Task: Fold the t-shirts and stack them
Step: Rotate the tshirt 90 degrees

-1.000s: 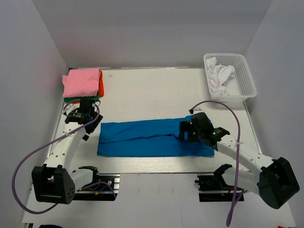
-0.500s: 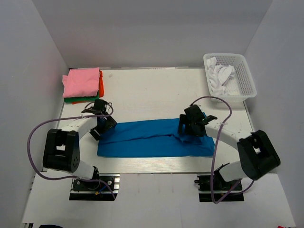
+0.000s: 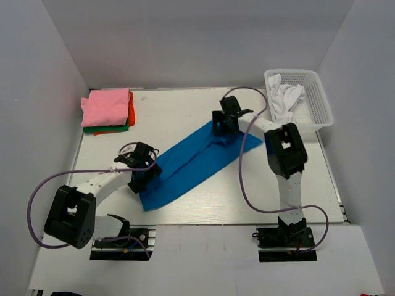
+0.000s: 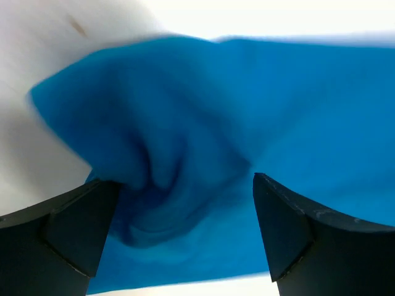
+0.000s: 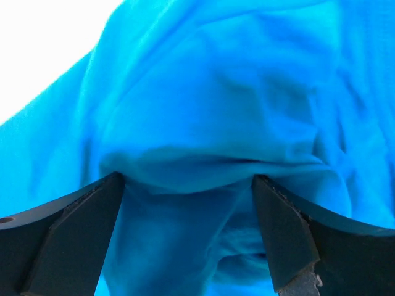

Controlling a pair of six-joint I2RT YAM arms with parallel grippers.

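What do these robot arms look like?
The left arm and right arm have white links, bulky black joints and black bases. A thin purple cable loops beside each. The left gripper and right gripper are black, with blunt wedge-shaped fingers.

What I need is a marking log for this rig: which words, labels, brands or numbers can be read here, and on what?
No text can be read in any view.
blue t-shirt: plain, no print or tag showing.
pink t-shirt: plain, no print.
white basket: no label visible.
left arm and right arm: no lettering legible; any marks are too small to tell.
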